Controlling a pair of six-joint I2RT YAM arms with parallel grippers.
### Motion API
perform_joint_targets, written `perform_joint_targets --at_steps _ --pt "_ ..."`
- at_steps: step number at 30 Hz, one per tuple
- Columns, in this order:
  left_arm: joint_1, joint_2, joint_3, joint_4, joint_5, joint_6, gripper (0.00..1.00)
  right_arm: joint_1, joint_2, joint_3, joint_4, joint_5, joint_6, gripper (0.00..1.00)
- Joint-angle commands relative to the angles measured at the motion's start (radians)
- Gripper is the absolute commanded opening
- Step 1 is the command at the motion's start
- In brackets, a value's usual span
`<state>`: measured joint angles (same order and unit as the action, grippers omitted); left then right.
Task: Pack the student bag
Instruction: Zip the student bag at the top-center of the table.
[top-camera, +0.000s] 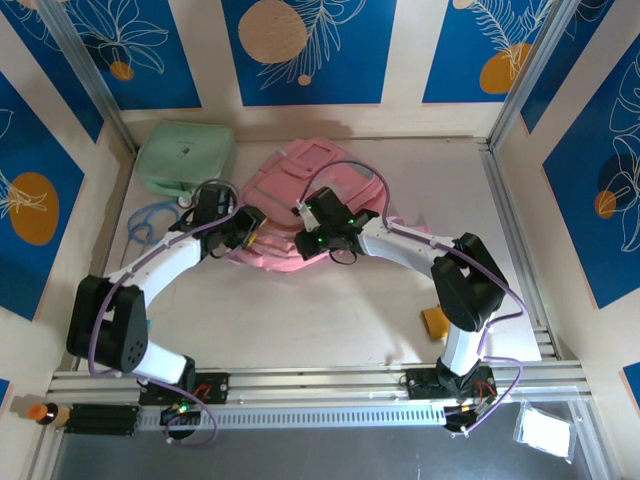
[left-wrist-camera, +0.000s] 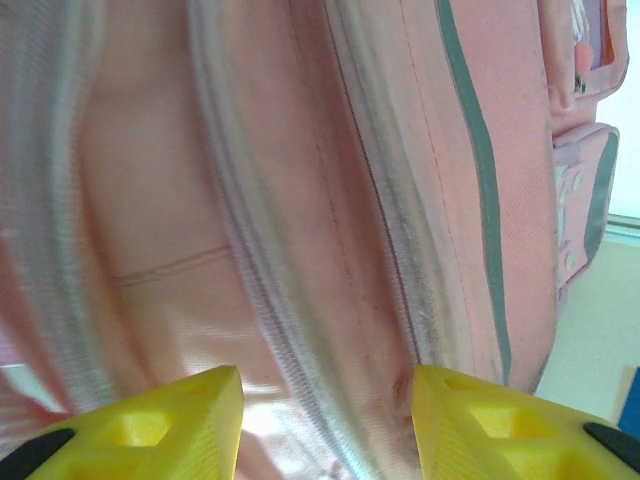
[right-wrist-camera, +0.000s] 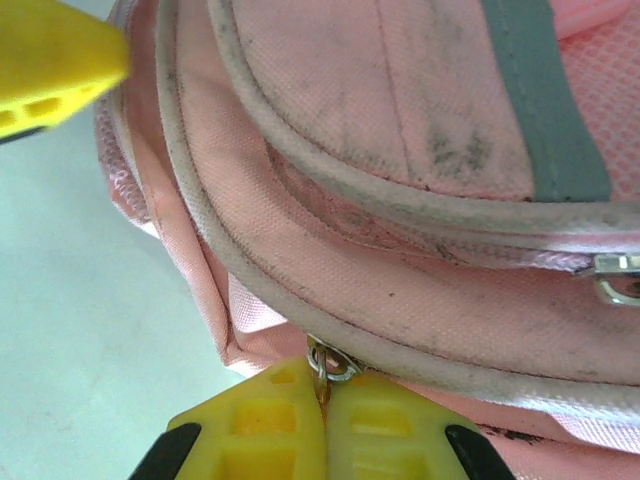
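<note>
The student bag (top-camera: 300, 185) is a soft pink backpack with grey trim, lying flat at the back middle of the table. My left gripper (top-camera: 250, 228) is at the bag's near left edge. In the left wrist view this gripper (left-wrist-camera: 328, 400) is open, its yellow fingers (left-wrist-camera: 170, 420) apart over the pink fabric and a zip line (left-wrist-camera: 270, 300). My right gripper (top-camera: 308, 240) is at the bag's near edge. It (right-wrist-camera: 325, 385) is shut on a small metal zipper pull (right-wrist-camera: 330, 362) on the bag's (right-wrist-camera: 400, 200) side seam. A yellow finger (right-wrist-camera: 50, 65) of the left gripper shows at the upper left.
A mint-green case (top-camera: 185, 155) lies at the back left, with a blue looped thing (top-camera: 145, 222) in front of it. An orange block (top-camera: 436, 322) sits by the right arm's base. A metal rail (top-camera: 320, 380) runs along the near edge.
</note>
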<state>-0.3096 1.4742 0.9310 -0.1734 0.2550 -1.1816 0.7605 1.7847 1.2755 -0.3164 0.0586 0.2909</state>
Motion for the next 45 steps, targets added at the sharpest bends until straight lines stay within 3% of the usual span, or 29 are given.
perform_joint_targets --at_steps 1,14,19,30,37,42,45 --pt "-0.019 0.046 0.005 0.065 0.071 -0.038 0.46 0.02 -0.005 0.031 0.017 -0.092 -0.015 0.0" --pt "-0.028 0.061 -0.054 0.12 -0.002 -0.078 0.2 0.015 -0.02 0.008 0.025 -0.073 -0.001 0.0" --pt "-0.029 0.068 -0.023 0.055 -0.035 -0.05 0.01 0.001 -0.03 -0.01 0.011 -0.058 -0.016 0.0" --pt "-0.024 0.051 0.028 -0.039 -0.071 0.051 0.0 -0.148 -0.09 -0.128 -0.101 0.109 -0.039 0.0" --pt "-0.025 0.051 0.043 -0.091 -0.07 0.115 0.0 -0.261 -0.069 -0.064 -0.168 0.168 0.119 0.08" --pt "-0.028 0.051 0.046 -0.118 -0.055 0.152 0.0 -0.317 -0.023 0.029 -0.241 0.199 0.14 0.1" --pt "-0.034 0.055 0.046 -0.125 -0.042 0.163 0.0 -0.346 0.012 0.086 -0.296 0.224 0.159 0.2"
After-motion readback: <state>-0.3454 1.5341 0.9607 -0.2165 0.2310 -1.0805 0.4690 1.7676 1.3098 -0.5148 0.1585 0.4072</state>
